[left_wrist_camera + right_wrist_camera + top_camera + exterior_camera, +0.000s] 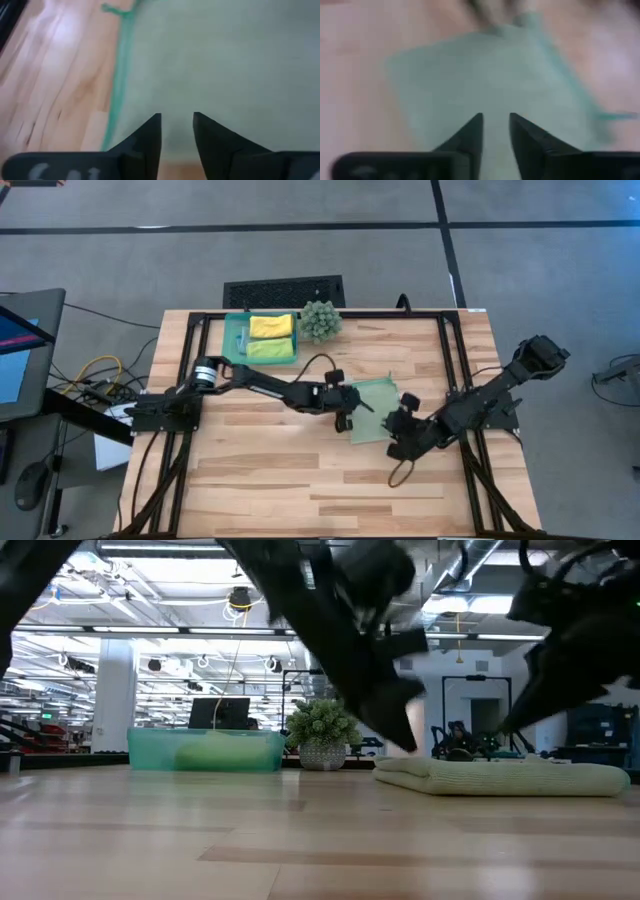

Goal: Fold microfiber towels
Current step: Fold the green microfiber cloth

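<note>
- Left gripper (177,131) fingers are seen parted by a narrow gap, nothing between them; they are held over the pale sage green towel (377,410), close to its green-stitched edge.
- Right gripper (495,131) fingers are likewise slightly apart and empty, poised above the same towel; contact cannot be judged, the wrist view being blurred.
- The sage towel is laid folded and flat mid-table, between the two grippers, left gripper (346,416) at one side, right gripper (402,423) at the other.
- In the low view it is seen as a low doubled pad (505,776) on the wood.
- Yellow towel (271,326) and lime green towel (269,349) are kept in the teal tray (236,338) at the far edge.
- Spiky plant (320,321) is placed just beside the tray.
</note>
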You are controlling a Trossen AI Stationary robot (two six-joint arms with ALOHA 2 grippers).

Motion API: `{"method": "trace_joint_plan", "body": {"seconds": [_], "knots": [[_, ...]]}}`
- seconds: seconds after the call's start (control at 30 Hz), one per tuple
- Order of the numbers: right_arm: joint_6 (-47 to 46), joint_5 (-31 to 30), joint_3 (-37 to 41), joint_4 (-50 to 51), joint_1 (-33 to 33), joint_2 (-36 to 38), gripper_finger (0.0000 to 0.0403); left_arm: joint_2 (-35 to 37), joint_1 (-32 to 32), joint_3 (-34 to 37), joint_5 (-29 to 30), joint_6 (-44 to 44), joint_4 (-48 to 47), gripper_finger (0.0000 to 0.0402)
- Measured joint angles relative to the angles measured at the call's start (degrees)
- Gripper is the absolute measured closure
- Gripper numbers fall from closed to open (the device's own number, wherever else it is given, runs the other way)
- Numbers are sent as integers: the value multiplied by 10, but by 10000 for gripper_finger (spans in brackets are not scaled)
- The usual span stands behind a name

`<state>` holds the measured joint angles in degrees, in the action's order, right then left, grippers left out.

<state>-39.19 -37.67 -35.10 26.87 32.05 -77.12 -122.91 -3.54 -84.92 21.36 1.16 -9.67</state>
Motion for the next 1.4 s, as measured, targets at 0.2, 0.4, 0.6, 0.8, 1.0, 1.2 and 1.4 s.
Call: {"method": "trace_joint_plan", "body": {"seconds": [0.2,0.4,0.6,0.8,1.0,1.2,1.4], "knots": [[9,72,84,-184,37,0,390,-48,22,-1,-5,-13,33,330],[-17,96,93,-214,91,-25,375,-30,12,-1,-60,-18,-4,352],[33,93,80,-297,135,-52,392,18,-39,-2,-47,0,-18,360],[-36,11,73,-210,101,-39,392,11,-71,-2,-49,28,46,361],[-74,64,74,-170,61,-65,390,-34,-63,0,-33,24,19,361],[-63,146,72,-339,100,-124,393,-42,-54,-3,-39,-17,-7,361],[-38,130,5,-357,156,-168,393,0,-89,0,-79,-23,-39,361]]}}
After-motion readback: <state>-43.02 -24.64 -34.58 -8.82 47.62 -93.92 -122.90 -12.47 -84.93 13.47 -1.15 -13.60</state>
